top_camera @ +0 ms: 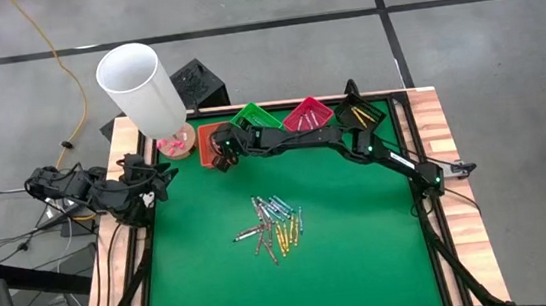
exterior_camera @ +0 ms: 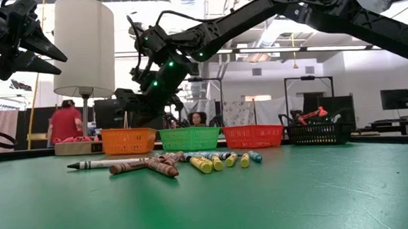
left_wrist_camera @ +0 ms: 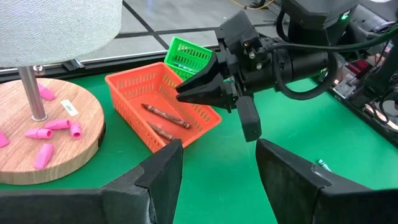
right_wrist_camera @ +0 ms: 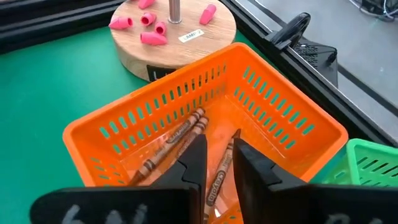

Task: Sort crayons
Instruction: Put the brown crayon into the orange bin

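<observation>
Several crayons (top_camera: 275, 225) lie in a loose heap on the green mat; in the low view the crayons (exterior_camera: 185, 160) lie in front of the trays. My right gripper (right_wrist_camera: 219, 146) hangs over the orange tray (right_wrist_camera: 186, 106), fingers a narrow gap apart and pointing down into it, empty. Three brown crayons lie on the tray floor: two side by side (right_wrist_camera: 177, 140) and one below the gap (right_wrist_camera: 221, 177). My left gripper (left_wrist_camera: 217, 165) is open and empty at the mat's left edge (top_camera: 160, 179), facing the orange tray (left_wrist_camera: 155, 93).
Green (top_camera: 255, 120), pink (top_camera: 308, 114) and black (top_camera: 362, 114) trays stand in a row right of the orange tray (top_camera: 210, 144) along the far edge. A lamp with a white shade (top_camera: 141, 85) and a wooden base (left_wrist_camera: 37, 130) holding pink erasers stands at the far left corner.
</observation>
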`<state>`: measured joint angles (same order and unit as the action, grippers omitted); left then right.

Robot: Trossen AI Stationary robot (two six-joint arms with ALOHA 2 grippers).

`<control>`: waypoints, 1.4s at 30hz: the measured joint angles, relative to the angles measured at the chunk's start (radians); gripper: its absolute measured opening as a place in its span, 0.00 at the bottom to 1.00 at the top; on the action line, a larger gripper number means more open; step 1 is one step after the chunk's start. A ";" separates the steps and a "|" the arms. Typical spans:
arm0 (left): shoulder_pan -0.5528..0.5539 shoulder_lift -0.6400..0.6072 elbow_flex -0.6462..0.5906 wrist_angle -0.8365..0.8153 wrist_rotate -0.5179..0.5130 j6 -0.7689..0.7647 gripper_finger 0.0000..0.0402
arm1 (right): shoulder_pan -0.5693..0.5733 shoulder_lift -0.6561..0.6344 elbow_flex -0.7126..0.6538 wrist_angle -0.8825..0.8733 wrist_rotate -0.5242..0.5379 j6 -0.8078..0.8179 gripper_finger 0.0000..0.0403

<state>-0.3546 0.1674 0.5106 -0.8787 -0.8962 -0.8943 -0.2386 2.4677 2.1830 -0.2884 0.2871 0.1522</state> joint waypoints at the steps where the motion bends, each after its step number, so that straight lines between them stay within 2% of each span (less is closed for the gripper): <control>1: 0.000 0.000 0.000 0.000 0.000 0.000 0.48 | 0.001 -0.009 0.000 0.000 0.000 -0.003 0.19; 6: 0.000 0.000 0.000 0.000 0.001 0.000 0.48 | 0.018 -0.067 0.024 -0.040 -0.001 -0.041 0.19; 10: 0.000 0.000 0.000 -0.001 0.001 0.000 0.48 | 0.042 -0.115 0.047 -0.173 -0.010 -0.059 0.19; 14: 0.000 0.000 0.000 -0.002 0.001 0.000 0.48 | 0.074 -0.190 0.050 -0.338 -0.054 -0.071 0.19; 24: 0.000 0.000 0.000 -0.002 0.001 0.000 0.48 | 0.244 -0.352 0.050 -0.890 -0.056 -0.092 0.19; 30: 0.000 0.000 0.000 -0.002 -0.001 0.000 0.48 | 0.357 -0.466 0.050 -1.125 -0.014 -0.006 0.19; 33: 0.000 0.000 0.000 -0.002 -0.001 0.000 0.48 | 0.417 -0.530 0.039 -1.142 -0.008 0.034 0.19; 36: 0.000 0.000 0.000 -0.002 0.000 0.000 0.48 | 0.491 -0.589 -0.026 -1.083 -0.003 0.054 0.19; 42: 0.000 0.000 0.000 -0.002 -0.001 0.000 0.48 | 0.628 -0.651 -0.292 -0.796 0.086 0.093 0.19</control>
<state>-0.3550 0.1673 0.5106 -0.8806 -0.8977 -0.8944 0.3892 1.8166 1.8908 -1.0840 0.3732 0.2455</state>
